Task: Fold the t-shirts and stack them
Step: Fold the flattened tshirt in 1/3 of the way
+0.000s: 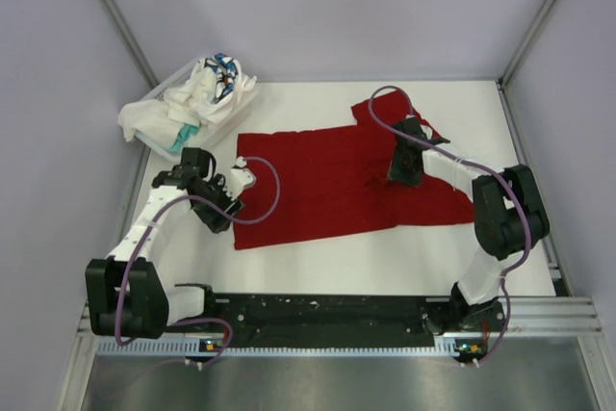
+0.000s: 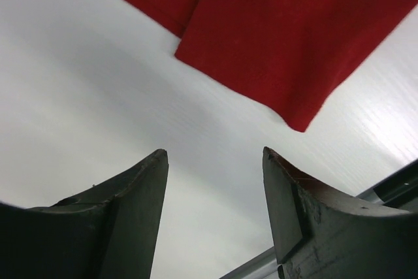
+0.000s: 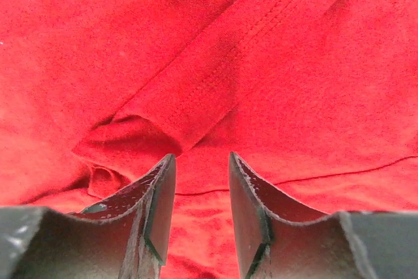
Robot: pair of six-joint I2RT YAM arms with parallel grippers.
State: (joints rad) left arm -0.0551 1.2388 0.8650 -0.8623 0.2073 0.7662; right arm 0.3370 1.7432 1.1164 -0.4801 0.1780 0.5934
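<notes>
A red t-shirt [image 1: 327,180] lies spread flat across the middle of the white table. My right gripper [image 1: 404,168] hovers low over its right part, jaws open with nothing between them; the right wrist view shows red cloth [image 3: 261,63] with a folded sleeve or seam under the fingertips. My left gripper [image 1: 234,183] is open and empty at the shirt's left edge, over bare table; the left wrist view shows the shirt's corner [image 2: 294,44] just beyond the fingers. A heap of white and patterned t-shirts [image 1: 192,103] lies at the back left.
The white heap rests in a clear bin [image 1: 159,93] at the back left corner. Grey walls with metal frame posts enclose the table [image 1: 289,267]. A black rail [image 1: 318,315] runs along the near edge between the arm bases.
</notes>
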